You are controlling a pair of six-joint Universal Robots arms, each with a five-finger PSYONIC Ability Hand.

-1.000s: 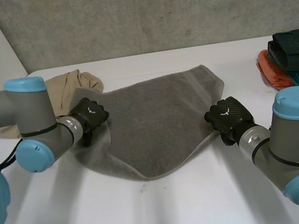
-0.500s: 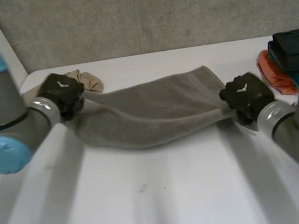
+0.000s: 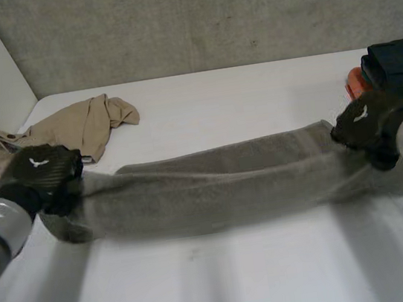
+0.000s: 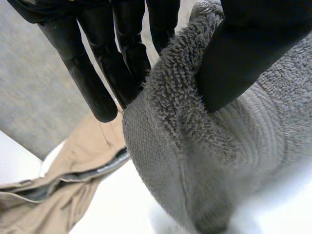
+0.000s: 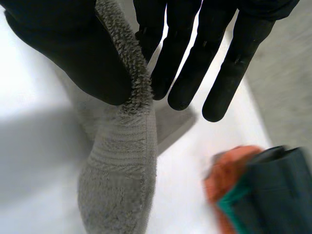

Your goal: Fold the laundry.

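Now | fluffy grey towel [image 3: 214, 190], long | left hand [image 3: 38, 176], right hand [image 3: 367, 126] pinch ends

One long grey terry-cloth towel [image 3: 221, 186] is counted, one crumpled beige garment [image 3: 71, 128] and one stack of folded clothes [image 3: 396, 67], in which three colours are made out: dark, teal and orange. Two black hands are counted, the left hand [image 3: 40, 177] and the right hand [image 3: 369, 124], and one white table [image 3: 242, 280].
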